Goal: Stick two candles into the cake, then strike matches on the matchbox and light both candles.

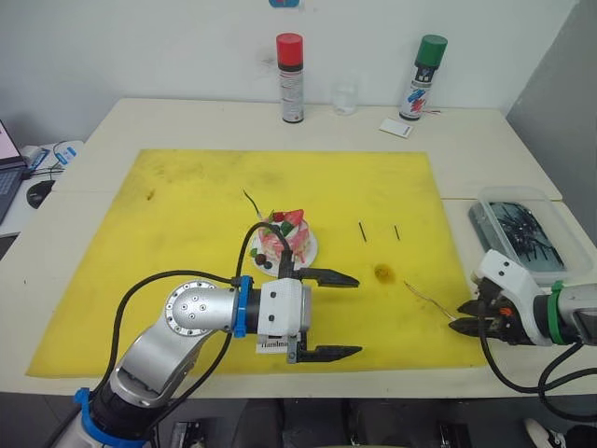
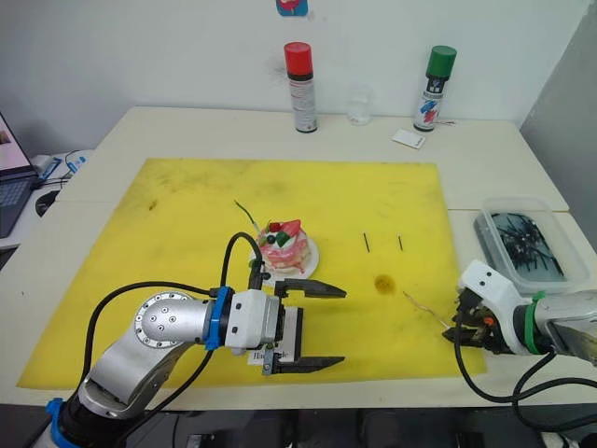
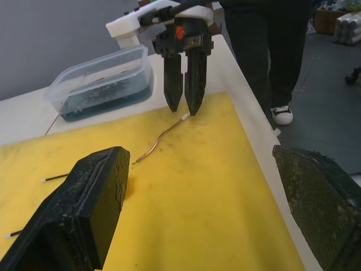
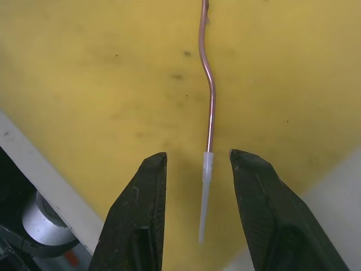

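The left gripper (image 1: 325, 315) hung low over the yellow mat (image 1: 187, 215), jaws spread wide and holding nothing. The matchbox (image 1: 273, 344) lay just under its wrist, largely covered; its printed black word showed but could not be read with certainty. The cake (image 1: 283, 241) on its white plate sat just behind the upper jaw, near but apart from it. One candle (image 1: 250, 202) stood tilted at the cake's far-left side; whether it was stuck in could not be told.

The right gripper (image 1: 456, 323) sat at the mat's right edge, jaws parted a little. The second candle (image 4: 209, 96) lay flat on the mat, its pale end between the two jaws, touching neither in the right wrist view. The rest of the candle ran away from the jaw tips toward the mat's centre.

Two matches (image 1: 362, 231) lay side by side beyond the left jaws, well apart from both grippers, with bare mat all around them.

A clear plastic tub (image 1: 522, 229) stood on the worktop (image 1: 485, 149) beside the right arm, off the mat. At the worktop's far edge stood a red-capped can (image 1: 291, 79), a green-capped can (image 1: 422, 78) and a small white card (image 1: 395, 128); their labels were illegible.
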Motion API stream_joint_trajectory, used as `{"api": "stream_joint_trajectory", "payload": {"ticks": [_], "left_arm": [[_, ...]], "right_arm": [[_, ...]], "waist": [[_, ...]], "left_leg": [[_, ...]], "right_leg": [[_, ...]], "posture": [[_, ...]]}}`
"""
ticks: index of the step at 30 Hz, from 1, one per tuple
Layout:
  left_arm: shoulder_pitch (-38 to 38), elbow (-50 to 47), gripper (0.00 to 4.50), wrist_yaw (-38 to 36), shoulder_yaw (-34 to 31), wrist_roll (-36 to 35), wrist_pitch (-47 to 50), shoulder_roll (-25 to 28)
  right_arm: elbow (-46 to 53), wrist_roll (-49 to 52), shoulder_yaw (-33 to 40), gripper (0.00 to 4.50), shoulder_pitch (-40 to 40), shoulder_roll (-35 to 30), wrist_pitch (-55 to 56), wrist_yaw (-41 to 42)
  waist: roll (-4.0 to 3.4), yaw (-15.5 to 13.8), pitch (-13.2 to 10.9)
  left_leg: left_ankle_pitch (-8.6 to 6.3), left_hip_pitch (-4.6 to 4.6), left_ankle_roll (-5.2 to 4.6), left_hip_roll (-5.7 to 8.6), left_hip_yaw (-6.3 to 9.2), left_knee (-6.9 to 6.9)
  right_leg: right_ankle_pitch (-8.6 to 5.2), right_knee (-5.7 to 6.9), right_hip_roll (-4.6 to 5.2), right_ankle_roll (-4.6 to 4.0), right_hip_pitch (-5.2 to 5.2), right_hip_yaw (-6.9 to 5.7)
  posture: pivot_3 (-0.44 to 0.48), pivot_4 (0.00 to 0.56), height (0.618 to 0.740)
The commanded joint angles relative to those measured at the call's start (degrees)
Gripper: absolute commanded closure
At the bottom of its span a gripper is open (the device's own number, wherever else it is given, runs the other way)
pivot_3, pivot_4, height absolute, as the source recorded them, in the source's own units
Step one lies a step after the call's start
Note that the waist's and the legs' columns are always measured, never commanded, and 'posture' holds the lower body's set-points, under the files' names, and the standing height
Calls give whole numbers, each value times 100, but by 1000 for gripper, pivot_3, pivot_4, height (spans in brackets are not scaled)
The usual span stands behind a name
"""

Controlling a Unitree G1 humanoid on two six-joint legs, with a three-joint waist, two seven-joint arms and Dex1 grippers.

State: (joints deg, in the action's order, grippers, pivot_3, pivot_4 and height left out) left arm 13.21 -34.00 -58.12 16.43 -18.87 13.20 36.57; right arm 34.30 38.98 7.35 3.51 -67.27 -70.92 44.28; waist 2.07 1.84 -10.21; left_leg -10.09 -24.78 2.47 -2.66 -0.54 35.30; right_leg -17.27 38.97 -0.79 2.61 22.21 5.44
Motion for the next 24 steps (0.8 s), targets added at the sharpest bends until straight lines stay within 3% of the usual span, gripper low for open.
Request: {"api": "stream_joint_trajectory", "payload": {"ticks": [1, 15, 18, 21, 24], "left_arm": [[45, -260, 0, 53, 2, -32, -29, -38], [187, -390, 0, 180, 15, -63, 129, -138], [189, -379, 0, 166, 15, -62, 112, -136], [193, -361, 0, 155, 4, -64, 100, -133], [197, -338, 0, 145, -36, -97, 100, -128]], "right_arm": [[-67, -72, -114, 2701, 100, -19, -26, -50], [-378, -42, -546, 2701, 582, 222, -358, -171], [-424, -51, -551, 3234, 606, 201, -396, -143], [-439, -18, -519, 4289, 615, 134, -414, -68], [-500, 12, -504, 4453, 759, 71, -371, 70]], "waist": [[0, 0, 0], [0, 12, 0], [0, 12, 0], [0, 10, 0], [0, 10, 0]], "left_leg": [[0, 0, 0, 0, 0, 0], [0, 0, -1, -1, 0, 26], [-2, 0, -2, -2, 0, 36], [-5, -1, -8, -3, 0, 43], [-6, -1, -9, -3, -1, 43]], "right_leg": [[0, 0, 0, 0, 0, 0], [6, 6, -3, 8, -6, 1], [8, 6, -3, 10, -9, 2], [9, 6, -2, 12, -13, 3], [9, 6, -2, 12, -13, 3]], "posture": [[0, 150, 740], [0, 150, 740], [0, 150, 740], [0, 150, 740], [0, 150, 740]]}}
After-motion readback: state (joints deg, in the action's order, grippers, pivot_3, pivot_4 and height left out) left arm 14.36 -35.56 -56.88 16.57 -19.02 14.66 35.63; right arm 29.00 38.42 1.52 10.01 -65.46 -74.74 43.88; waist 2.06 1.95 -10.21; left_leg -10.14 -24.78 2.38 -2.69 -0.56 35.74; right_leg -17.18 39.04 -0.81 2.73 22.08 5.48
